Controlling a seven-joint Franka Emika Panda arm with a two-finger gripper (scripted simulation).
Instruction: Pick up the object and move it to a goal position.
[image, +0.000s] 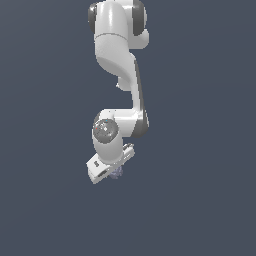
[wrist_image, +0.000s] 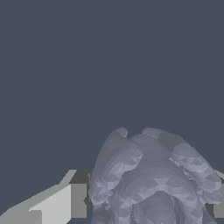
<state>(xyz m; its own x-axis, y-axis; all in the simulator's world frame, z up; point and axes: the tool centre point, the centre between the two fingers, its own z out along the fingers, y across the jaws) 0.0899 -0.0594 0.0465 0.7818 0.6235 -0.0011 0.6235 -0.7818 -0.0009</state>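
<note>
The object (wrist_image: 153, 179) is a grey-lavender lump with bumpy, spiral-like ridges, and it fills the space between my two fingers in the wrist view. One light grey finger (wrist_image: 65, 201) presses against one side of it. The other finger (wrist_image: 218, 199) shows only as a sliver at the frame's edge on the opposite side. My gripper (wrist_image: 146, 199) is shut on the object. In the exterior view the white gripper (image: 115, 170) points downward below the arm, and only a small bit of the object (image: 118, 174) peeks out beneath it.
A plain dark blue-grey surface (image: 200, 200) surrounds the arm on all sides. The white arm (image: 117, 55) reaches in from the top of the exterior view.
</note>
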